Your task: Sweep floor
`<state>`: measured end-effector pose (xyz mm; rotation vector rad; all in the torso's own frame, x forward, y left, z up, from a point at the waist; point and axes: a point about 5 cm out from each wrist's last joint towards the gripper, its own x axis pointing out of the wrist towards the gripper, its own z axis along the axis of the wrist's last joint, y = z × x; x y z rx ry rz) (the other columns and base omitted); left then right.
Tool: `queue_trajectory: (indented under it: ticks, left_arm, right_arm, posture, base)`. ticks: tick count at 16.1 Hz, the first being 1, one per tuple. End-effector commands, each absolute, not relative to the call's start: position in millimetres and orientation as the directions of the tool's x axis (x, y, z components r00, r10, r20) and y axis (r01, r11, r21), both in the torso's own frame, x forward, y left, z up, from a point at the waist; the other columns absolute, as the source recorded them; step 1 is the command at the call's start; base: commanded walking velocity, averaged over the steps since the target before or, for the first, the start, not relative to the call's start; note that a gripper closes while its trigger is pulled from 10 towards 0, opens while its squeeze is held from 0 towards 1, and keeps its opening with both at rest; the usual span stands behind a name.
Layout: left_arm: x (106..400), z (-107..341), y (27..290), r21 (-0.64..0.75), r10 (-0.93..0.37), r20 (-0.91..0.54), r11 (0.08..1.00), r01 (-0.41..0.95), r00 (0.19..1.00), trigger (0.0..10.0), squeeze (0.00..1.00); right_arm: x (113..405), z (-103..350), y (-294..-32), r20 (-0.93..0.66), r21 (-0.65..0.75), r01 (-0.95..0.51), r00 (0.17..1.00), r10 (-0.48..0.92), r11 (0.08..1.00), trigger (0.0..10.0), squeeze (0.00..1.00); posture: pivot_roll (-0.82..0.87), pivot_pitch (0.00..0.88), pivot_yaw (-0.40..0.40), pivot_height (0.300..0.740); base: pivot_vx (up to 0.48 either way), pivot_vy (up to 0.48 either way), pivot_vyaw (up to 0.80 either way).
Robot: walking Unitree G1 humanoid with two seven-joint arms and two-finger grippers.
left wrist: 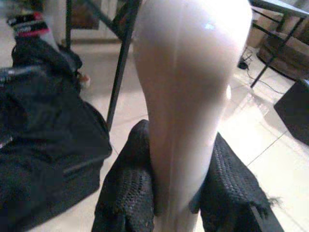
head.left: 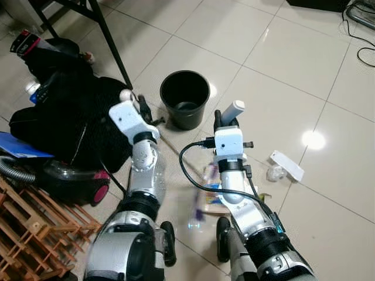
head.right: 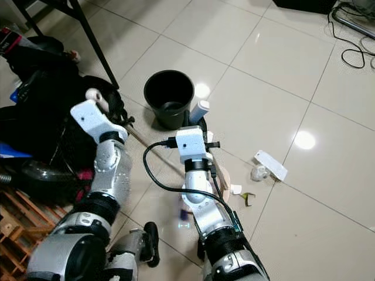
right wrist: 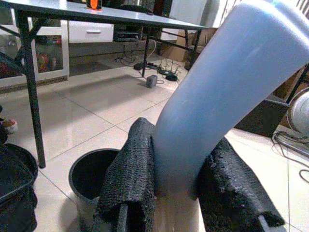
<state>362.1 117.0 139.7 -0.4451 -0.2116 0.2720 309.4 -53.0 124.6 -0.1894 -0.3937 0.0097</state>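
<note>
Both grippers (head.left: 143, 111) (head.left: 225, 120) clamp handles; scraps (head.left: 286, 165) at centre-right lie unswept, bin (head.left: 184, 96) waits upper centre.

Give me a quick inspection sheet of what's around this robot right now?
Surface: glossy pale tiled floor.
Job's things: pale handle in the left end effector; bluish handle in the right end effector; black bucket ahead.
Clutter: white paper scrap, crumpled wrapper.
End effectors: both shut on handles.
Cables: black cable on right arm; cords at far right.
Surroundings: black bag, vacuum cleaner, wooden rack, table legs.
</note>
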Motion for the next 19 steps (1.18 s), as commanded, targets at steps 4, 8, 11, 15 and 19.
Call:
queue_trajectory:
  ticks: [4,8,11,15,19]
  left_arm:
    - [366,154,94,-0.622,0.270,0.120,0.770,-0.139,0.955,10.0,0.00]
    - [380,177,107,-0.476,0.146,0.231,0.879,-0.020,0.962,10.0,0.00]
    - [391,203,128,-0.293,0.037,0.329,0.954,0.065,0.943,10.0,0.00]
    - [396,225,155,-0.181,-0.026,0.381,0.978,0.102,0.924,10.0,0.00]
    - [396,241,192,-0.042,-0.066,0.402,0.995,0.090,0.913,10.0,0.00]
  right_arm:
    - [311,116,-64,0.306,-0.100,0.055,0.952,-0.022,0.993,10.0,0.00]
    - [307,129,-84,0.334,-0.016,0.069,0.941,-0.060,0.997,10.0,0.00]
    - [307,138,-108,0.346,-0.005,0.079,0.935,-0.072,0.997,10.0,0.00]
    - [307,153,-132,0.345,0.034,0.138,0.928,-0.141,0.990,10.0,0.00]
    - [310,170,-137,0.347,0.063,0.112,0.929,-0.127,0.992,10.0,0.00]
  posture:
    - [0.05,0.362,0.071,0.740]
    - [0.01,0.271,0.061,0.740]
    - [-0.02,0.205,0.044,0.740]
    - [-0.02,0.110,0.036,0.740]
    - [0.01,0.035,0.041,0.740]
  base:
    - [0.000,0.000,0.00]
    - [0.000,0.000,0.00]
    - [0.000,0.000,0.00]
    - [0.000,0.000,0.00]
    - [0.000,0.000,0.00]
